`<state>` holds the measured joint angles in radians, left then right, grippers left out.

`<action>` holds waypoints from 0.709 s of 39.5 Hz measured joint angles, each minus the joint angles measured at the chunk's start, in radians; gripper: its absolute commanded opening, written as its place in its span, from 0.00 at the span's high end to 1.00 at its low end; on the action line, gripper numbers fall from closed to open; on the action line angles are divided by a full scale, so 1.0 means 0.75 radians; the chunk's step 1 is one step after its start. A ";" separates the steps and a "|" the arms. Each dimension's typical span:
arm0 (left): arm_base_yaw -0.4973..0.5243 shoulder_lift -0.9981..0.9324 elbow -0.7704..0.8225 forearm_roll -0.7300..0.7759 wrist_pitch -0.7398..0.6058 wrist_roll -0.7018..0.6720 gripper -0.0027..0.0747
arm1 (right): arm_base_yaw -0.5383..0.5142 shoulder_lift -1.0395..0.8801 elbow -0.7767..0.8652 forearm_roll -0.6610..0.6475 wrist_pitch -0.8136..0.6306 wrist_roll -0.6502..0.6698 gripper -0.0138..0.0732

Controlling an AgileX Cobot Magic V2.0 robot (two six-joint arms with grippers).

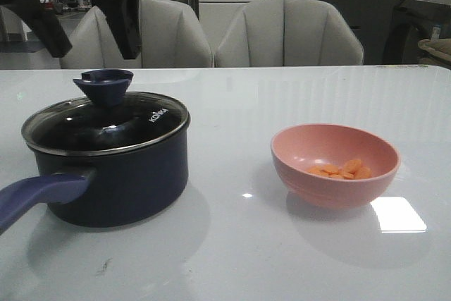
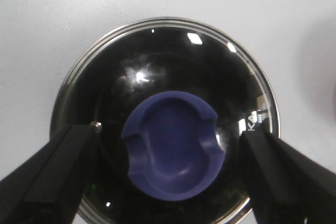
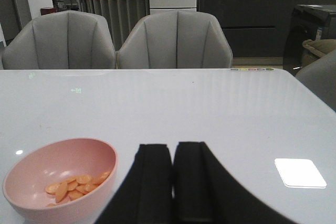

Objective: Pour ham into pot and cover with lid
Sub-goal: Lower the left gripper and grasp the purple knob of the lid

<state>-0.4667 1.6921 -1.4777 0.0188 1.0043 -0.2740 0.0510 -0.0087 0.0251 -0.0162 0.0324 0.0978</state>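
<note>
The dark pot (image 1: 120, 181) stands at the left of the table, its purple-blue handle (image 1: 39, 199) pointing toward the front left. The glass lid (image 1: 151, 121) with white lettering sits on the pot, and its notched knob (image 1: 103, 84) points up. My left gripper (image 1: 83, 33) hovers open above the lid. In the left wrist view the left gripper (image 2: 169, 132) has a finger on each side of the knob (image 2: 173, 145), apart from it. The ham lies in a pink bowl (image 1: 335, 181) at the right. My right gripper (image 3: 173, 150) is shut and empty, to the right of the bowl (image 3: 63, 192).
Two grey chairs (image 1: 289, 33) stand behind the table's far edge. A bright square of reflected light (image 1: 398, 214) lies on the white table (image 1: 239, 244) right of the bowl.
</note>
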 measured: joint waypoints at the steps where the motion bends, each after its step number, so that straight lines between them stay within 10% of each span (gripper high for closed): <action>1: -0.003 0.016 -0.016 0.000 0.009 -0.004 0.21 | 0.000 0.000 0.000 0.000 0.000 0.000 0.67; 28: -0.008 0.221 -0.130 -0.025 0.177 -0.032 0.21 | 0.000 0.000 0.000 0.000 0.000 0.000 0.67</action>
<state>-0.4725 1.8580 -1.5749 0.0000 1.1370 -0.2983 0.0510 -0.0087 0.0251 -0.0162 0.0324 0.0978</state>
